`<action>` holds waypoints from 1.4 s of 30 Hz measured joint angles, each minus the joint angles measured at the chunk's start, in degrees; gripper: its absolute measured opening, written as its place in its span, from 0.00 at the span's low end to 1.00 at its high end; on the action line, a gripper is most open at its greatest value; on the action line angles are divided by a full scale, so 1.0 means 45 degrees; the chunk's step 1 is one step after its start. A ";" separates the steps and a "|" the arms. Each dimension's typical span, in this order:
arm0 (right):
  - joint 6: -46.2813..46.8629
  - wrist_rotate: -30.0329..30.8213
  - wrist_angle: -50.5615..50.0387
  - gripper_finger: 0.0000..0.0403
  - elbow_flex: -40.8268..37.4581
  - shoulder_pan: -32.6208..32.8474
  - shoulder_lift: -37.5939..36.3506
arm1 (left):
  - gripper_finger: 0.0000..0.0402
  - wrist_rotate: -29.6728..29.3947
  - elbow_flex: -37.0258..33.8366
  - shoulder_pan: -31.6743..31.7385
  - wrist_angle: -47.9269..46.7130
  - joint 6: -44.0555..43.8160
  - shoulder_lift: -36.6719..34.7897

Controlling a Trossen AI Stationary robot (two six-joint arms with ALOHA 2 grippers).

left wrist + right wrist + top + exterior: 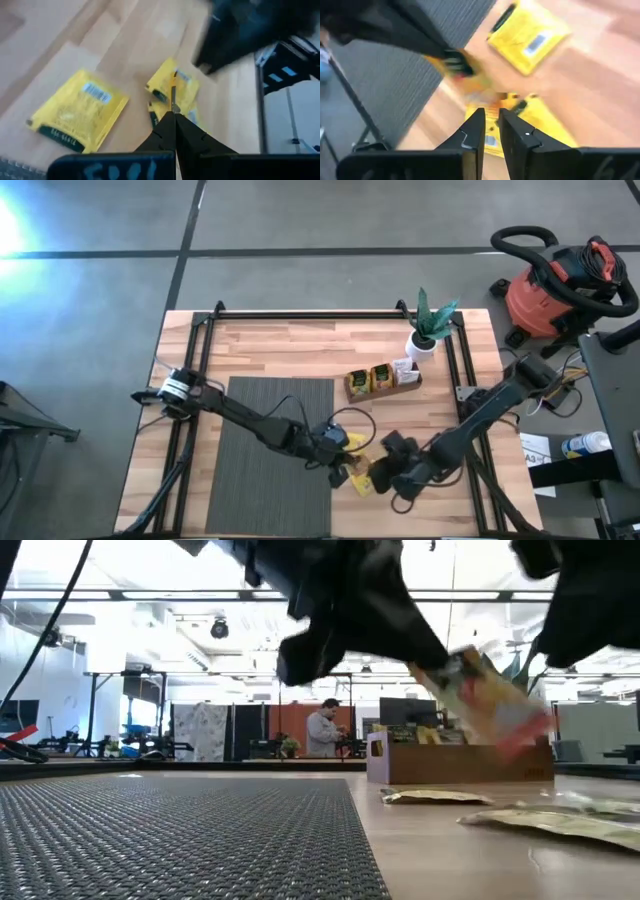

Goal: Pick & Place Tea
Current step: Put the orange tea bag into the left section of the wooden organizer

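My left gripper (340, 448) is shut on a yellow tea sachet (480, 690) with an orange end, and holds it above the table near the front edge. Three more yellow sachets lie flat on the wood beneath and beside it (80, 112) (540, 125). My right gripper (491, 117) hovers just to the right of the left one, above those sachets. Its fingers stand a narrow gap apart with nothing between them. The brown wooden tray (383, 380), with sachets standing in it, sits farther back. My left gripper pinches the sachet by one edge (173, 102) between its two fingers, slanting down from the table's left. The sachet sticks out past the fingertips, tilted and lifted clear of the table.
A grey ribbed mat (270, 450) covers the table's front left. A potted plant (430, 330) stands behind the tray. A black frame (330, 313) runs along the table's far edge and sides. A person (322, 732) stands in the room beyond.
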 joint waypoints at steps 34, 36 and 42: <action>0.7433 0.1795 -0.4602 0.13 -0.0053 0.3445 -0.0495 | 0.00 0.3076 0.5955 0.6521 -0.3862 0.7658 0.1651; 0.7570 0.1795 -0.4662 0.13 -0.0073 0.3442 -0.0495 | 0.00 0.3374 0.6352 0.6500 -0.4311 0.7928 0.2082; 0.7662 0.1772 -0.4786 0.13 -0.0092 0.3441 -0.0495 | 0.00 0.3484 0.8599 0.6498 -0.6211 0.8317 0.3743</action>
